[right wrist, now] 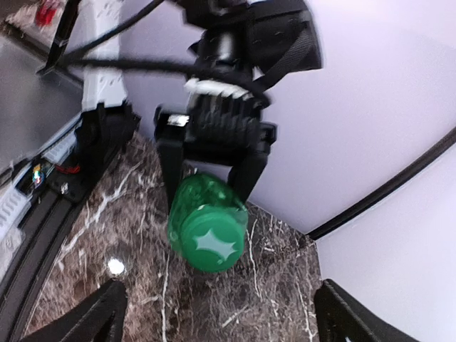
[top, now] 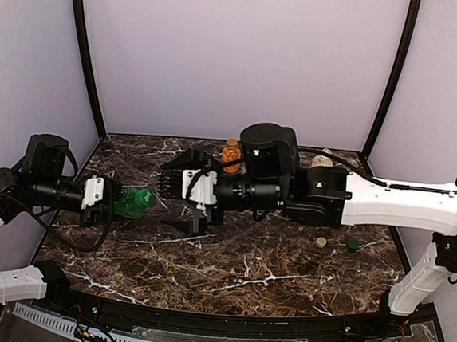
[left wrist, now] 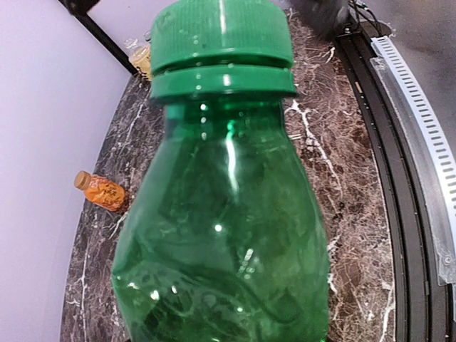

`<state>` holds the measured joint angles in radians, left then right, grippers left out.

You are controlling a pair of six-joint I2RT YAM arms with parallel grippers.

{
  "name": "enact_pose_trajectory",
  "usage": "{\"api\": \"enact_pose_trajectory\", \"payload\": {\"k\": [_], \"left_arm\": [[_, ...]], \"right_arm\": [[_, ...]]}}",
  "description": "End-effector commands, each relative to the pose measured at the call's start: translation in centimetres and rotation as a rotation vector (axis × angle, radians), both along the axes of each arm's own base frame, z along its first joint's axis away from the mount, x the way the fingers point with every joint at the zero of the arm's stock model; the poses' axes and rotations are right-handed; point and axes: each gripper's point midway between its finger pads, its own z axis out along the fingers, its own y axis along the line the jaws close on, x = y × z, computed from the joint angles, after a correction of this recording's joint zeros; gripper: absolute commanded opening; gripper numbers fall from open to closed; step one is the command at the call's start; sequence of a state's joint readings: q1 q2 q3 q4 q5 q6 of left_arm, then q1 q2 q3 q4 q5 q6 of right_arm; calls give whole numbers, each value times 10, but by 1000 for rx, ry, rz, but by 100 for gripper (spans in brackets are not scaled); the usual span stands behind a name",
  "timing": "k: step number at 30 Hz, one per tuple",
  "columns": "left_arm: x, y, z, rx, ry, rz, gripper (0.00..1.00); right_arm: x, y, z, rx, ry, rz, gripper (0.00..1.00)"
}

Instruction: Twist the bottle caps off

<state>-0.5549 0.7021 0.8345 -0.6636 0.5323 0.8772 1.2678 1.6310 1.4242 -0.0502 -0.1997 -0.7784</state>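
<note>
The green bottle (top: 135, 202) is held level above the left of the table, its green cap (top: 148, 198) on and pointing right. My left gripper (top: 120, 204) is shut on its body. In the left wrist view the green bottle (left wrist: 224, 235) fills the frame and hides the fingers. My right gripper (top: 168, 188) is open just right of the cap, not touching it. In the right wrist view the cap (right wrist: 211, 243) faces me between my open right gripper's (right wrist: 228, 320) fingers. The squat orange bottle (top: 231, 153) stands at the back. A pale bottle (top: 322, 158) shows behind the right arm.
A tan loose cap (top: 321, 242) and a green loose cap (top: 352, 244) lie on the marble table (top: 227, 275) at the right. The orange bottle (left wrist: 102, 191) and a yellowish bottle (left wrist: 142, 58) stand by the back wall in the left wrist view.
</note>
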Motion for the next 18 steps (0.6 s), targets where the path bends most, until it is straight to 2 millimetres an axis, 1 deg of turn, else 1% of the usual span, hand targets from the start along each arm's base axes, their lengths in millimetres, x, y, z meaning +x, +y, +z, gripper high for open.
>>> {"api": "enact_pose_trajectory", "payload": {"k": [1, 2, 3, 4, 5, 6, 7, 8, 9, 10, 11, 12, 14, 16, 17, 18], "left_arm": [[32, 4, 17, -36, -148, 130, 17], [39, 5, 20, -39, -175, 157, 18], [51, 10, 26, -43, -230, 215, 18], [57, 12, 29, -44, -259, 243, 18], [68, 16, 36, -47, -307, 295, 17], [75, 18, 42, -54, -350, 319, 17], [82, 23, 40, -30, -377, 355, 17], [89, 28, 45, -25, -413, 397, 17], [93, 30, 42, -8, -431, 410, 17], [98, 33, 44, 0, -458, 438, 18], [99, 33, 44, 16, -479, 433, 18], [104, 38, 44, 33, -503, 463, 18], [108, 41, 46, 55, -551, 477, 18], [110, 42, 47, 73, -585, 484, 18], [111, 43, 47, 83, -598, 482, 18], [112, 43, 47, 87, -602, 485, 18]], "right_arm": [[35, -6, 68, 253, 416, -213, 95], [47, -7, 75, 289, 547, -273, 95], [60, -8, 78, 316, 672, -330, 93], [70, -8, 79, 341, 811, -379, 90], [79, -9, 79, 359, 934, -422, 87], [85, -8, 75, 363, 1043, -454, 85], [90, -6, 73, 373, 1141, -477, 82], [91, -2, 70, 375, 1212, -482, 81], [91, 4, 69, 372, 1264, -477, 79], [91, 10, 69, 365, 1293, -469, 77], [94, 16, 65, 351, 1313, -479, 77], [97, 23, 54, 328, 1331, -505, 77], [101, 33, 47, 309, 1341, -520, 75], [100, 41, 45, 300, 1341, -511, 72], [100, 44, 48, 305, 1333, -503, 71], [100, 47, 47, 300, 1326, -508, 69]]}}
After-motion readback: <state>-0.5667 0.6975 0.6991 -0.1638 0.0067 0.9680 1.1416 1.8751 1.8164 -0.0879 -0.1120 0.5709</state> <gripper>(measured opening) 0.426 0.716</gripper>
